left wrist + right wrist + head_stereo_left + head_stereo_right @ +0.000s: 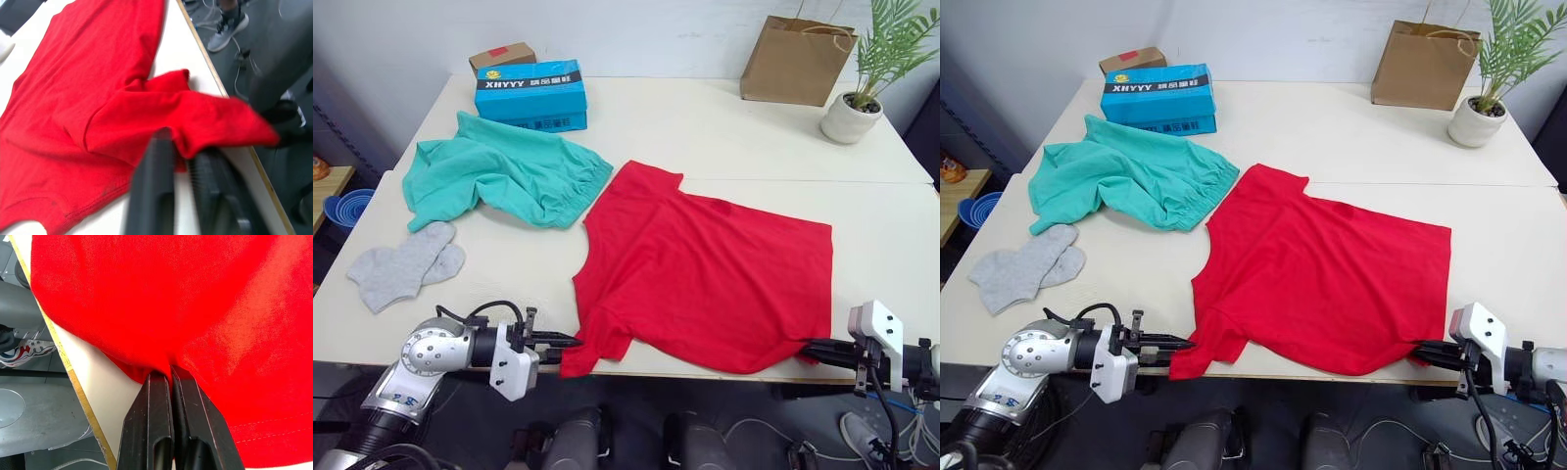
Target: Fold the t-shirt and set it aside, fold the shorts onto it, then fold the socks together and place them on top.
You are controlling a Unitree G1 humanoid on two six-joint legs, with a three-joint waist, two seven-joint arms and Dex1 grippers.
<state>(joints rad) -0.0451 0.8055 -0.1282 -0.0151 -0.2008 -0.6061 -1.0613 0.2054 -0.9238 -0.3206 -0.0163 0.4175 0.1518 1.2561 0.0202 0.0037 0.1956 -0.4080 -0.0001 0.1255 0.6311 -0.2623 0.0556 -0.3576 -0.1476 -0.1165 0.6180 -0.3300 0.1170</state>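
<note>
At the table's (pixel 724 108) near edge, the left gripper (pixel 570 340) has its fingers pinched together on the sleeve corner of the t-shirt (pixel 705 274), which hangs a little over that edge. The right gripper (pixel 809 348) is likewise clamped tight on the t-shirt's near hem corner. The t-shirt lies spread flat across the table's middle. Left of the t-shirt, the socks (pixel 406 264) rest side by side. Beyond them, touching the t-shirt's far sleeve, the shorts (pixel 499 176) lie crumpled. Farther back stand a blue box (pixel 530 95), a paper bag (pixel 798 61) and a potted plant (pixel 862 88).
</note>
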